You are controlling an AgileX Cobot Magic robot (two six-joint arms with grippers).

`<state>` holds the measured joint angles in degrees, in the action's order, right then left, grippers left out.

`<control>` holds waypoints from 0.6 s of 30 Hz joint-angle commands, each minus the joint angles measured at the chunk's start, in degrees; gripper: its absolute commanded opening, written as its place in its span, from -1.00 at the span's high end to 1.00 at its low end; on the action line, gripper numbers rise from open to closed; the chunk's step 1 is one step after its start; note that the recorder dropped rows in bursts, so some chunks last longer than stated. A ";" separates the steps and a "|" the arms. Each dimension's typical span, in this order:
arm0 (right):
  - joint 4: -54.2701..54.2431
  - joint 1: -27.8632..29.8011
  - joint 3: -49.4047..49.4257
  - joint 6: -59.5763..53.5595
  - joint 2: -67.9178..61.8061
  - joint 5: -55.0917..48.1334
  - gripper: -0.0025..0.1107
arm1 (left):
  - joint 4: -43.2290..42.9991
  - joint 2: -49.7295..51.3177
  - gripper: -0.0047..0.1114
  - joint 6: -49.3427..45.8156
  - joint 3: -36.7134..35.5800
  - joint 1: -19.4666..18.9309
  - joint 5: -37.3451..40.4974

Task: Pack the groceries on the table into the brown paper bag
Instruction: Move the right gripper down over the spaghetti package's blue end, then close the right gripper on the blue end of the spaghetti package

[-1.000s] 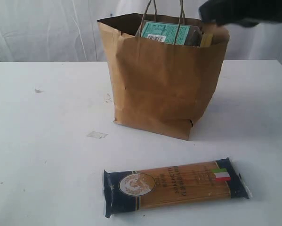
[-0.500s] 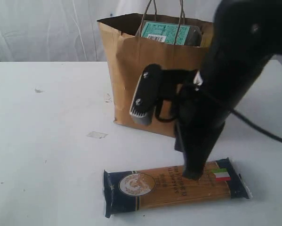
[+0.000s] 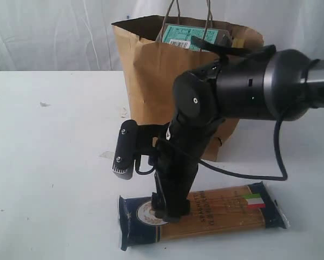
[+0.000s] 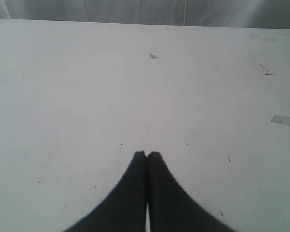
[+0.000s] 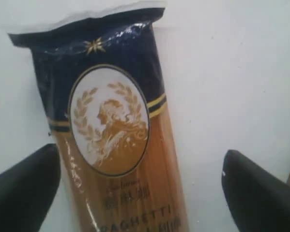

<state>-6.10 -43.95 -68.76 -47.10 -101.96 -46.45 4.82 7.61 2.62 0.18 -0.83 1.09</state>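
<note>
Right gripper [image 5: 140, 159] shifted toward spaghetti pack [image 5: 113, 125]'s navy end, jaws wide astride it, ungripped; left gripper [image 4: 146, 154] closed, empty.

We see bright, diffuse light bleaching the white desk [image 3: 53, 162]; shadows are faint, and both wrist views look soft.

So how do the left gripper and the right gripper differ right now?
The left gripper is shut, jaws closed together; the right gripper is open wide. The left gripper has only white table under it, while the right gripper straddles the navy end of the spaghetti pack, a jaw on each side. Both have dark fingers, and neither holds anything.
</note>
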 commanded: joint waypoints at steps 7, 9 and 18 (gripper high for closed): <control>-6.39 -0.07 0.31 -0.17 -2.76 4.41 -0.55 | 0.31 -0.23 0.92 0.16 -0.18 0.40 -0.18; -7.37 -0.07 0.31 -0.17 -2.85 4.81 -0.55 | 0.31 -0.23 0.92 0.16 -0.18 0.40 -0.18; -7.52 -0.07 0.31 1.03 -2.85 4.76 -0.55 | 0.31 -0.23 0.92 0.16 -0.18 0.40 -0.18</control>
<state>-13.13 -43.95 -68.76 -46.91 -104.84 -40.40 4.82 7.61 2.62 0.18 -0.83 1.09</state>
